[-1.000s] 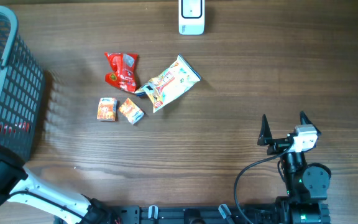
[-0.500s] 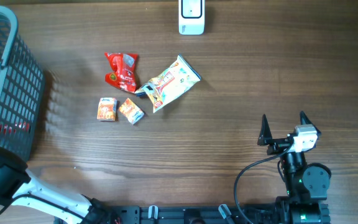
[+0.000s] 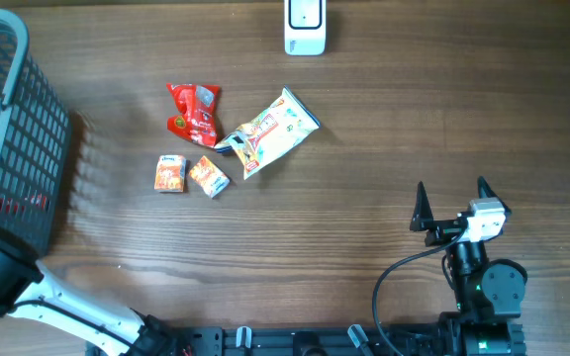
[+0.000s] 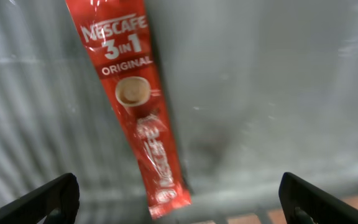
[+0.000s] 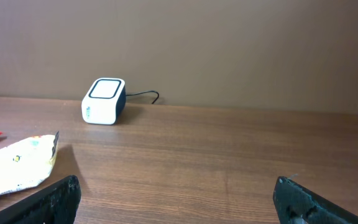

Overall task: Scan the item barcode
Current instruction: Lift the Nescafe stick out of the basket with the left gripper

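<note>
A red Nescafe 3-in-1 sachet (image 4: 138,106) lies loose on the grey floor of the basket (image 4: 278,93). It points toward my left gripper (image 4: 179,199), which is open above it, and both fingertips stand wide apart at the frame's lower corners. Neither fingertip touches the sachet. From overhead the left gripper is hidden inside the dark mesh basket (image 3: 28,148). The white barcode scanner (image 3: 305,25) stands at the table's far edge and also shows in the right wrist view, scanner (image 5: 104,101). My right gripper (image 3: 453,203) is open and empty over bare wood at the lower right.
A red packet (image 3: 193,114), a white snack pouch (image 3: 270,132) and two small orange boxes (image 3: 170,173) (image 3: 208,176) lie in a cluster left of centre. The pouch's end (image 5: 14,165) shows left of my right gripper (image 5: 176,199). The basket fills the left edge.
My left gripper has opened inside the basket, and its arm at the bottom left shifted slightly. The table items and the right arm have not moved.
</note>
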### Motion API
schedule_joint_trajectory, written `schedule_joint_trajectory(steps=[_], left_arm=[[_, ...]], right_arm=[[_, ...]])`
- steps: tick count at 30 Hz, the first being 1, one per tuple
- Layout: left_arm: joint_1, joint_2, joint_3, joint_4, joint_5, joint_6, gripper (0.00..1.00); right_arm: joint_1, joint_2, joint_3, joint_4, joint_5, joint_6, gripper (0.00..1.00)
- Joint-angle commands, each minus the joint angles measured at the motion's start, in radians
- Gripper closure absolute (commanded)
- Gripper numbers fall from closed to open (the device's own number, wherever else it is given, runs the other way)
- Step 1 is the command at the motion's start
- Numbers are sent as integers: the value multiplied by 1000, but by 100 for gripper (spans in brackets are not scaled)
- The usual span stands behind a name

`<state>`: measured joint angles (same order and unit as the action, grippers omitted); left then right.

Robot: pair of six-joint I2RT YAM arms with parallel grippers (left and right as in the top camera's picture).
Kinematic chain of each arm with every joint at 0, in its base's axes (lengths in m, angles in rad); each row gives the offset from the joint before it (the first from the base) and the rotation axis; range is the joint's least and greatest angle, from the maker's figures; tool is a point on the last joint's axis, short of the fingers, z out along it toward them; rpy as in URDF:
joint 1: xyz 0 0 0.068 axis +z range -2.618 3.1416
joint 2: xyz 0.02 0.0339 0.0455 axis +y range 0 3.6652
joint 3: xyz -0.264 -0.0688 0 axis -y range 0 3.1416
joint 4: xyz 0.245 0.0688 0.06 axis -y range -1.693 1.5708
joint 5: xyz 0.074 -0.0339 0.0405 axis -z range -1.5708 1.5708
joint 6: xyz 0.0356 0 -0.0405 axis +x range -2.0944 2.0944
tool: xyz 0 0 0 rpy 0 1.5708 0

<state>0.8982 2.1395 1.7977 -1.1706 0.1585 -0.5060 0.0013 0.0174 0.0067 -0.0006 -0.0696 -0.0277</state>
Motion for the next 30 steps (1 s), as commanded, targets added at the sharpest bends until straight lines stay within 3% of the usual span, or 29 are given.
schedule_joint_trajectory(steps=[1, 9, 13, 21, 25, 30], left_arm=[[-5, 27, -35, 37, -23, -3, 0], [-5, 64, -82, 96, -23, -3, 2], [-5, 68, -105, 125, -23, -3, 11], [-5, 68, -117, 143, -37, -3, 64], [-5, 68, -117, 142, -48, -2, 96], [-5, 68, -117, 139, -48, -2, 96]], right_arm=[[4, -7, -2, 2, 14, 8, 0], [4, -7, -2, 2, 14, 8, 0], [4, -7, -2, 2, 14, 8, 0], [4, -7, -2, 2, 14, 8, 0], [4, -7, -2, 2, 14, 8, 0], [4, -7, -2, 2, 14, 8, 0]])
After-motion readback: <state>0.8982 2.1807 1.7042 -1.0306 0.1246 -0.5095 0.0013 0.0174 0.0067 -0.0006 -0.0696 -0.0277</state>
